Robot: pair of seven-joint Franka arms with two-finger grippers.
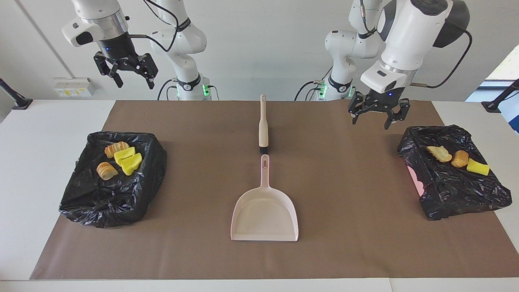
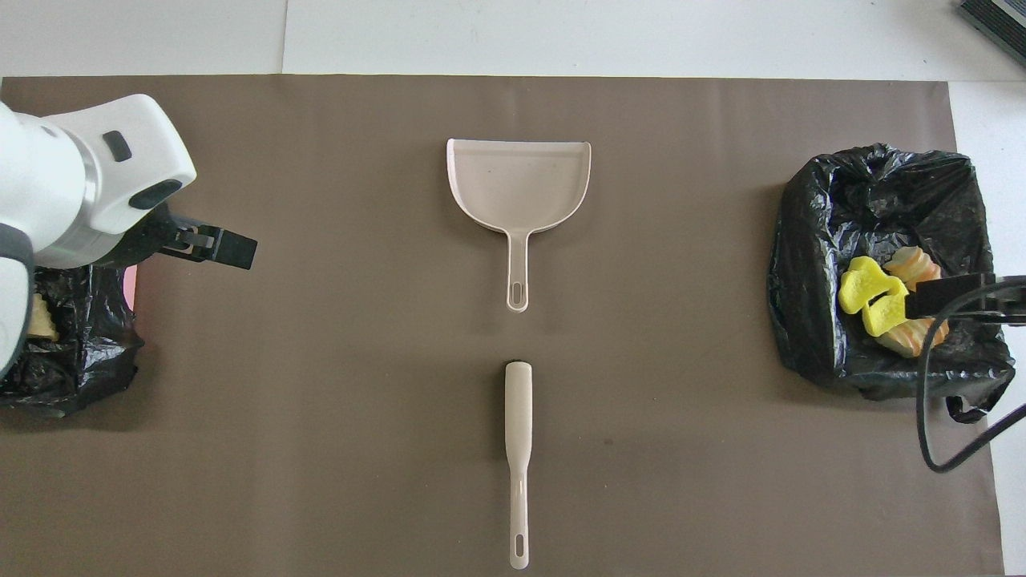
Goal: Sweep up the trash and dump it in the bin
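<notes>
Looking from the facing camera, the left gripper [image 1: 379, 114] hangs in the air with its fingers spread and nothing between them, over the brown mat [image 1: 344, 243] close to the black bag [image 1: 458, 190] at the left arm's end of the table. On this bag lie three pieces of trash [image 1: 460, 158]. The right gripper [image 1: 130, 74] is raised high above the corner at the right arm's end, spread and empty too. The second black bag [image 1: 109, 202] there holds four pieces [image 1: 121, 158], yellow and orange. The dustpan [image 1: 264, 215] lies flat in the middle of the mat, its handle pointing to the robots, and the brush [image 1: 263, 127] lies just next to the end of this handle, nearer to the robots.

From the overhead camera, the left gripper [image 2: 210, 245] is over the mat beside its bag [image 2: 72, 377]. The dustpan [image 2: 519, 184] and brush [image 2: 519, 433] lie in one line, not touching. Of the right gripper only a dark finger [image 2: 958, 295] shows over the yellow pieces [image 2: 874, 298].
</notes>
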